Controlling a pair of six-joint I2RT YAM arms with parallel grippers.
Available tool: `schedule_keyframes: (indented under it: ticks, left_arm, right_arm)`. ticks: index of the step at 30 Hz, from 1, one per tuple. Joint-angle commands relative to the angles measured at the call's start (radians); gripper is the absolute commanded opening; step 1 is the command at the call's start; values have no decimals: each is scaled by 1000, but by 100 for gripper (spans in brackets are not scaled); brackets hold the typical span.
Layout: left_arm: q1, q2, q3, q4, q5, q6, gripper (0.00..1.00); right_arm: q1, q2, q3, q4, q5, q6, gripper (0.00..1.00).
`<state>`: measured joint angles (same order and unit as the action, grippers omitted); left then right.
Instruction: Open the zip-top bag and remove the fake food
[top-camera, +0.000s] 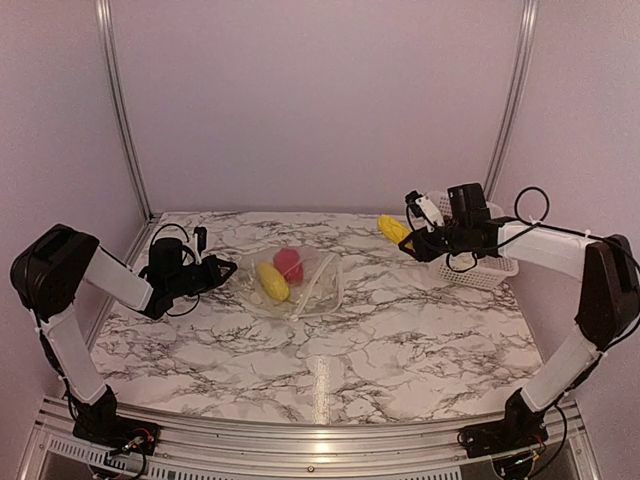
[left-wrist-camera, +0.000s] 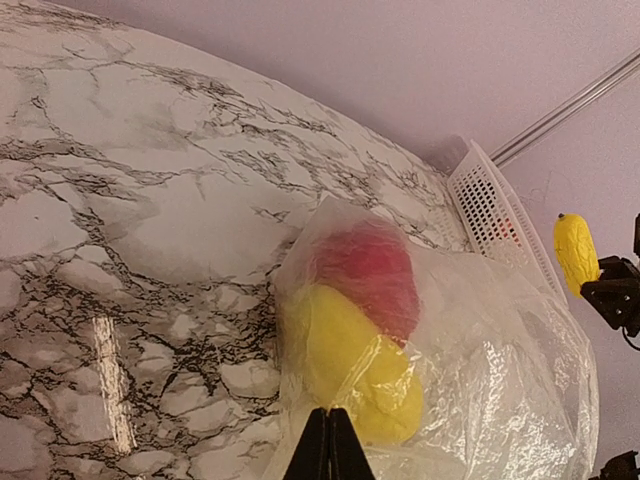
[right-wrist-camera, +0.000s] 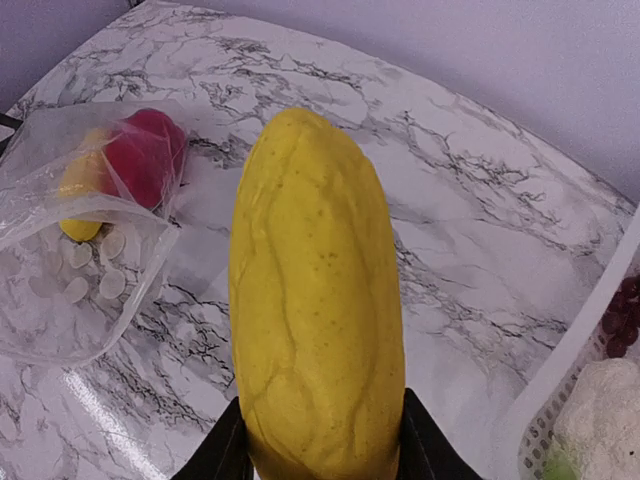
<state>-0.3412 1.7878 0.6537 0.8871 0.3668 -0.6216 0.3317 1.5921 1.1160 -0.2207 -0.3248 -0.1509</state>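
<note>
The clear zip-top bag (top-camera: 312, 290) lies on the marble table, left of centre, with a yellow piece (top-camera: 271, 280) and a red piece (top-camera: 288, 264) inside. My left gripper (top-camera: 232, 268) is shut, pinching the bag's left edge; in the left wrist view its tips (left-wrist-camera: 329, 425) press together on the plastic (left-wrist-camera: 500, 380) just before the yellow piece (left-wrist-camera: 350, 365) and red piece (left-wrist-camera: 370, 270). My right gripper (top-camera: 405, 240) is shut on a long yellow fake food piece (right-wrist-camera: 315, 310), held above the table beside the basket.
A white lattice basket (top-camera: 490, 268) stands at the right rear; the right wrist view shows dark purple grapes (right-wrist-camera: 620, 315), a cream-white lumpy piece (right-wrist-camera: 600, 410) and a greenish piece (right-wrist-camera: 555, 465) in it. Pink walls and metal rails enclose the table.
</note>
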Motion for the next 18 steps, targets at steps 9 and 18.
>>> schedule_keyframes:
  ticks: [9,18]
  left_arm:
    - [7,20,20,24,21,-3,0]
    - [7,18,22,24,22,-7,0]
  right_arm:
    - [-263,-52,-33,116,232,143,29]
    - [-297,69,36,109,283,145,35]
